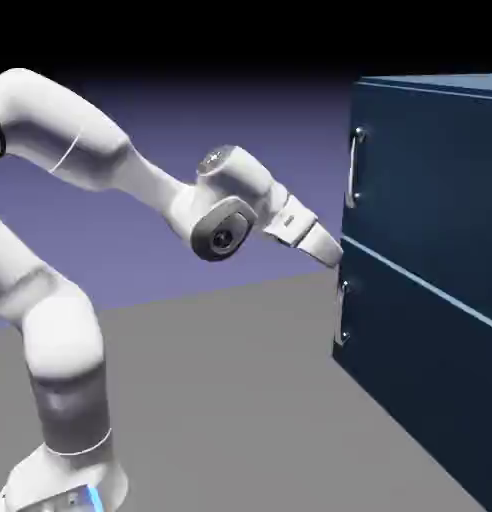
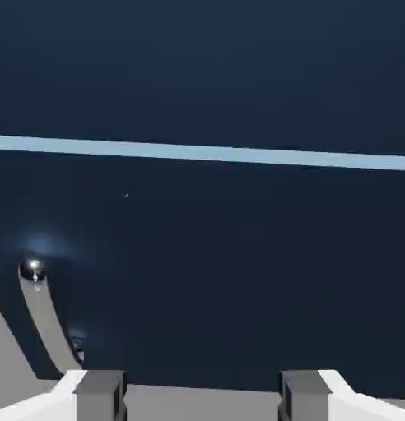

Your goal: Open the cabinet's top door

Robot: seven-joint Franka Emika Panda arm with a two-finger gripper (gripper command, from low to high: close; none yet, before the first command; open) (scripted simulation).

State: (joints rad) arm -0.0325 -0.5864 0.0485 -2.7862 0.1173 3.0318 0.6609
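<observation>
The dark navy cabinet (image 1: 430,250) stands at the exterior view's right. Its top door (image 1: 430,170) carries a vertical silver handle (image 1: 356,168) near its left edge. My gripper (image 1: 333,254) is just left of the cabinet's front, at the height of the pale line (image 1: 410,280) between the two doors and well below that handle. It touches nothing. In the hand view the navy front fills the picture, crossed by the pale line (image 2: 202,153). My gripper (image 2: 202,396) is open, with nothing between its grey fingertips (image 2: 100,395).
The lower door (image 1: 420,370) has its own silver handle (image 1: 342,312), just below my gripper; this handle (image 2: 39,316) shows at the hand view's lower left. Grey table (image 1: 240,400) runs under the arm up to the cabinet's foot.
</observation>
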